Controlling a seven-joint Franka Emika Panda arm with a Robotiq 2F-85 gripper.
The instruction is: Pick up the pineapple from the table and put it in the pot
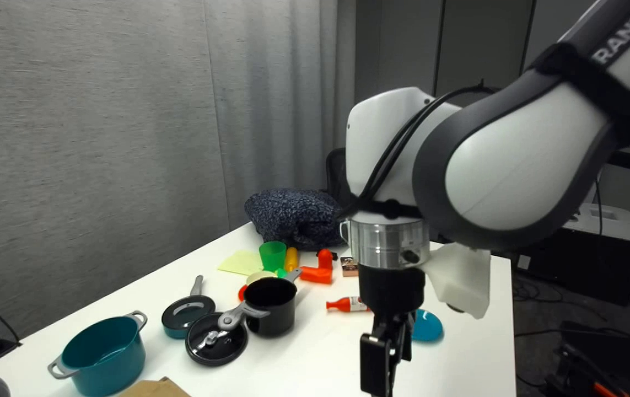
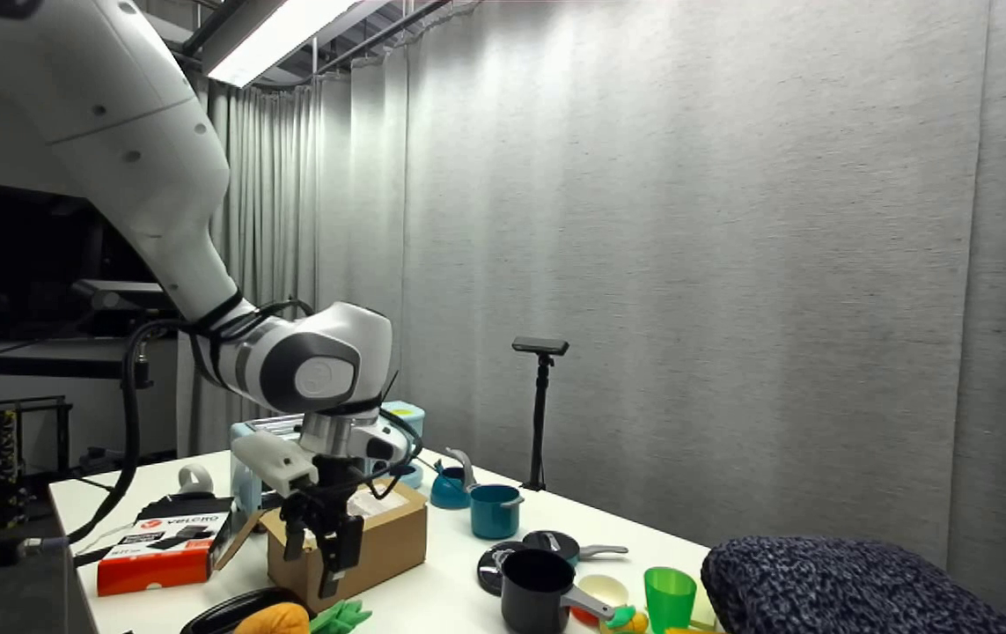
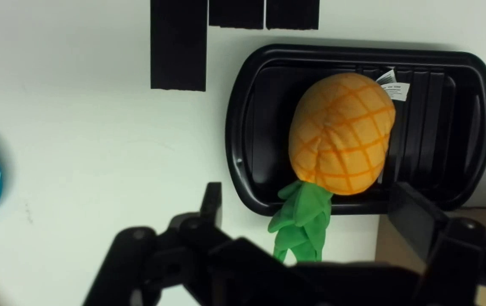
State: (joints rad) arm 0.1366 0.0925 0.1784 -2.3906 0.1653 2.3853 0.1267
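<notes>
Claw [image 3: 310,207] spread wide, empty, presumably to straddle the pineapple [image 3: 345,136], which rests in the black tray [image 3: 235,127], right of centre in wrist view. Pot [image 1: 279,322] uncovered, lower centre in an exterior view, likely for drop-in.

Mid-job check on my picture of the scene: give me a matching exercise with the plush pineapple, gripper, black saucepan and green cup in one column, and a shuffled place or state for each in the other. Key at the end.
Column one
1. plush pineapple
2. gripper
3. black saucepan
4. green cup

Column two
A. has a grey handle jutting out from its side
B. stands near the dark speckled fabric bundle
C. lies in a black tray, its green leaves over the rim
D. jaws apart, above the table

Pairs: 1-C; 2-D; 3-A; 4-B
</notes>
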